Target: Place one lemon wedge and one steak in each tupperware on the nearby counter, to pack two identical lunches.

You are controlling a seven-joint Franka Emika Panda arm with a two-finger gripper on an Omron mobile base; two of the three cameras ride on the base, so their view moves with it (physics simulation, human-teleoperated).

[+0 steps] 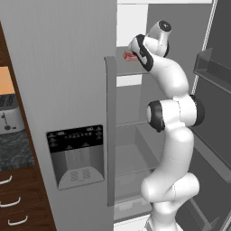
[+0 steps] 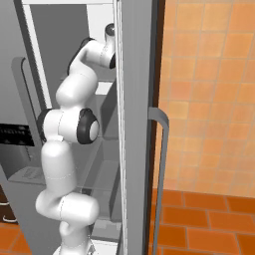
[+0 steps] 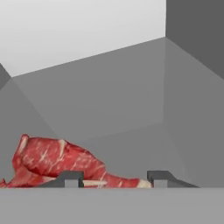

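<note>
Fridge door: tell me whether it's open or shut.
Open. The right-hand fridge door is swung outward, exposing the grey shelves, and the arm reaches inside toward a red steak. The left door looks shut.

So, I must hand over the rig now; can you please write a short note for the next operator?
End effector: inside the open fridge at an upper shelf, jaws on either side of a steak and apart; whether they grip it I cannot tell.
Steak: lies on that shelf, not lifted.
Counter: at far left beside the fridge, with a toaster.
Done: nothing visibly packed.
Left: grasp the steak, carry it to a tupperware, then the remaining items.
</note>
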